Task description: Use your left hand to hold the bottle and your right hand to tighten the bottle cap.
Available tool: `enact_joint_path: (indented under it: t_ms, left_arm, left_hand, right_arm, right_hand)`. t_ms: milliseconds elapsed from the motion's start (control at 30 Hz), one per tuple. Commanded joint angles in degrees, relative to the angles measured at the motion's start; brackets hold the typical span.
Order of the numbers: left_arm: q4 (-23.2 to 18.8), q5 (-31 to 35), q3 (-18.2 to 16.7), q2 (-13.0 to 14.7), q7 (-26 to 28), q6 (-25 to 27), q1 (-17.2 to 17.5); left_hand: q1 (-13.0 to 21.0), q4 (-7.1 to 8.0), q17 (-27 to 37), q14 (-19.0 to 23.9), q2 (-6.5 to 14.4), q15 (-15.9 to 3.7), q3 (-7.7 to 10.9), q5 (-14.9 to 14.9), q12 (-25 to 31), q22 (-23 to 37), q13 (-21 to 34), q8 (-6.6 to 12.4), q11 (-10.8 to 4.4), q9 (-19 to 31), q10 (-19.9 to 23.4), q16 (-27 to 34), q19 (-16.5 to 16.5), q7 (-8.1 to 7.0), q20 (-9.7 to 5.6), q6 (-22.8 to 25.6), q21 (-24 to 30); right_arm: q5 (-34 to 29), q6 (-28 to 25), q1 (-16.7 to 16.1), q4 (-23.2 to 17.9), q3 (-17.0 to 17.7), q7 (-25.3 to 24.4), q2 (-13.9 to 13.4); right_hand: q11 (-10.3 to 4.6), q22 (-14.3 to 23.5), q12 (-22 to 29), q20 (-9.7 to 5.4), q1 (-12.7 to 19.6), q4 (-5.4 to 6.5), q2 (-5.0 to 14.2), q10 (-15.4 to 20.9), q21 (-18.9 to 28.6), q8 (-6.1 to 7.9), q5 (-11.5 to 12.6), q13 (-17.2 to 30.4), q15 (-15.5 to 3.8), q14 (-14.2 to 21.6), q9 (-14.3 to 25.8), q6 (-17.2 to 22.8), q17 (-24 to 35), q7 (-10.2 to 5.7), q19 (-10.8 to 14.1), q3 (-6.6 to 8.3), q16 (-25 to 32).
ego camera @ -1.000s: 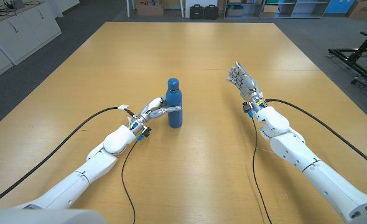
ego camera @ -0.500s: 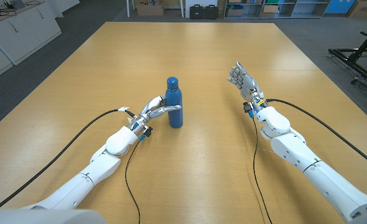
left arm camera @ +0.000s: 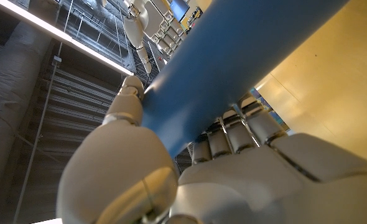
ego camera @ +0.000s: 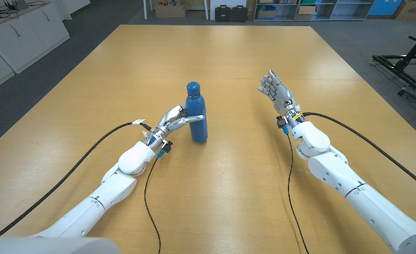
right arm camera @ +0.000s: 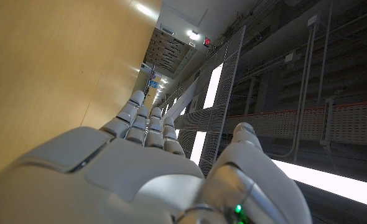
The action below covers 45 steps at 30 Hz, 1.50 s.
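A blue bottle [ego camera: 197,116] with a blue cap [ego camera: 193,88] stands near the middle of the wooden table [ego camera: 215,183], leaning slightly to the left. My left hand [ego camera: 176,122] grips the middle of its body from the left, fingers wrapped around it. In the left wrist view the bottle [left arm camera: 233,68] runs between the thumb and the fingers [left arm camera: 233,127]. My right hand [ego camera: 276,90] is raised to the right of the bottle, well apart from it, fingers straight and holding nothing. The right wrist view shows that hand [right arm camera: 140,155] with extended fingers.
Black cables [ego camera: 146,201] trail over the table from both wrists. Cabinets and boxes [ego camera: 171,10] stand beyond the table's far edge, and a black stand [ego camera: 405,67] is at the right.
The bottle's top has tipped a little to the left in my left hand's grip. The right hand has stayed in place.
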Motion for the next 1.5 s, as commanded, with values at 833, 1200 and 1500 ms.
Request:
enact_joint_path:
  t_ms: [833, 1200, 1500]
  left_arm:
    - [-8.78, -2.43, -1.49, 5.49, -3.57, 5.5, -0.12]
    - [-7.58, -2.63, -0.65, 5.76, -5.96, 4.59, -1.04]
    - [-6.79, -2.8, -0.76, 5.72, -6.59, 2.68, -0.73]
  left_hand:
    - [9.7, 2.77, 0.67, 4.39, 7.13, -9.65, 4.22, 0.76, -0.01, 0.68, 0.24, 0.79, -2.46, 0.29, 6.25, 0.06, 3.28, -5.69, -6.37, 8.22, 0.96]
    - [9.67, 2.92, 0.7, 4.52, 7.22, -9.62, 4.24, 0.79, -0.04, 0.71, 0.27, 0.9, -2.4, 0.32, 6.68, -0.09, 3.22, -5.83, -6.35, 8.63, 0.92]
    - [9.63, 3.02, 0.72, 4.7, 7.25, -9.58, 4.24, 0.83, -0.05, 0.75, 0.3, 1.05, -2.57, 0.36, 7.16, -0.22, 3.14, -6.1, -6.35, 9.17, 0.87]
  right_arm:
    - [-5.89, 1.56, -3.34, -10.21, 2.1, -1.12, -5.66]
    - [-9.26, 0.54, -4.85, -15.51, 4.19, -1.81, -9.39]
    - [-10.74, -0.71, -4.1, -17.64, 4.79, -0.84, -11.38]
  right_hand:
    - [-3.08, 0.29, 0.31, 0.14, 0.34, -0.74, 0.5, 0.7, -0.43, 0.09, 0.28, 0.3, -0.57, 1.93, 0.32, 1.02, 0.07, -0.22, 1.13, 0.06, 0.78]
    - [-3.99, 0.26, 1.34, 1.01, 2.02, -1.94, 0.51, 3.19, -0.8, 0.89, 0.37, 0.52, -0.64, 3.11, 0.39, 3.18, -0.13, -0.94, 1.67, 0.69, 1.05]
    - [-3.86, 0.25, 1.61, 1.4, 2.69, -2.42, 0.47, 3.83, -1.06, 1.21, 0.35, 0.62, -0.43, 3.58, 0.45, 4.2, -0.18, -0.6, 1.69, 0.91, 1.16]
